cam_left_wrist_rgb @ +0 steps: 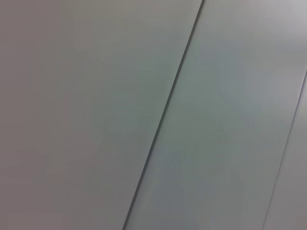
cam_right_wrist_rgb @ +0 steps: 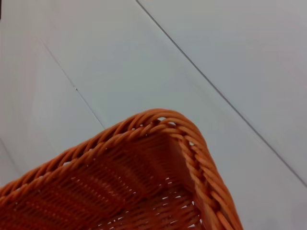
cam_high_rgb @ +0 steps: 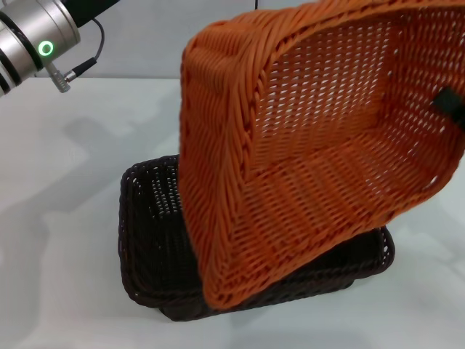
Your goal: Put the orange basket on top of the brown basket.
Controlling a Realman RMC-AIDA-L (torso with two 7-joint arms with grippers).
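Mid-carry: orange basket [cam_high_rgb: 320,145] hung steeply tilted above brown basket [cam_high_rgb: 156,240] on the counter [cam_high_rgb: 65,218], held at its right rim by right gripper [cam_high_rgb: 452,107], fingers apparently clenched there. Left arm [cam_high_rgb: 33,36] parked, fingers unseen. Next: level, lower squarely.

A pale, plain bench [cam_high_rgb: 65,218] is seen under the work. Directly on it, the brown basket [cam_high_rgb: 145,240] is set upright near the middle. The orange basket [cam_high_rgb: 305,145] is held tilted above it, clear of the bench surface.
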